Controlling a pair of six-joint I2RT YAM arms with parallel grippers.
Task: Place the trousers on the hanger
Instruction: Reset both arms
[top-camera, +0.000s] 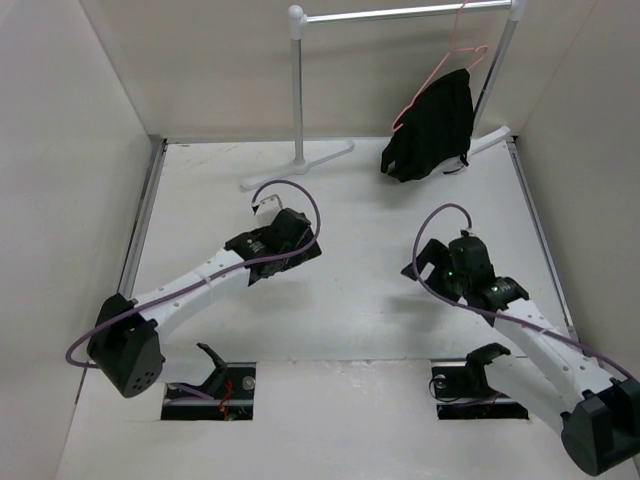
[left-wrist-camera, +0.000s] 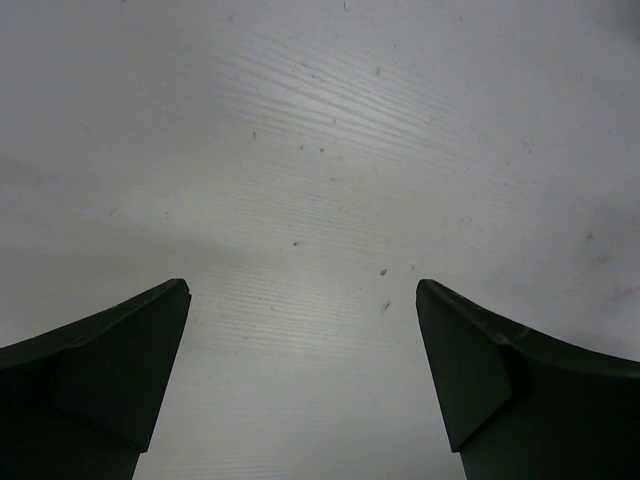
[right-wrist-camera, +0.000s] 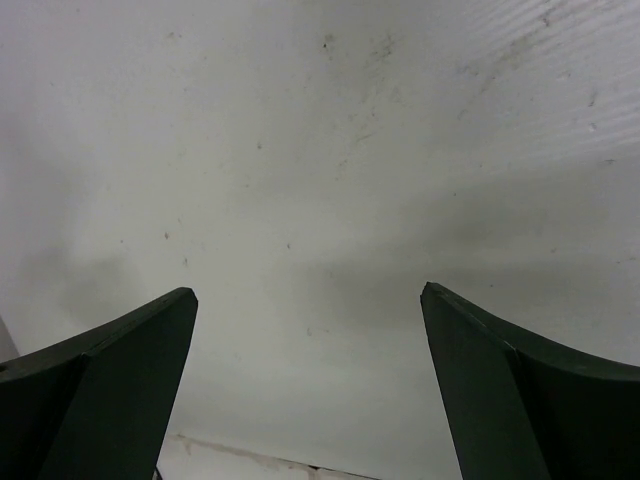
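The left hand (left-wrist-camera: 302, 288) hangs over the white counter (top-camera: 380, 330), released, its fingers spread wide with only the counter surface showing between them. The right hand (right-wrist-camera: 309, 291) is the same, gaping and gripping nothing. The two are well apart. Beyond them, at the far right, the trousers (top-camera: 432, 125) hang bunched over the hanger (top-camera: 440, 62), which hooks on the rack (top-camera: 296, 90). Whether their lower end touches the counter I cannot tell.

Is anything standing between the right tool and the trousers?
Nothing visible does. Only table surface lies between the open right tool and the trousers, which are draped on the hanger hanging from the rack at the far right.
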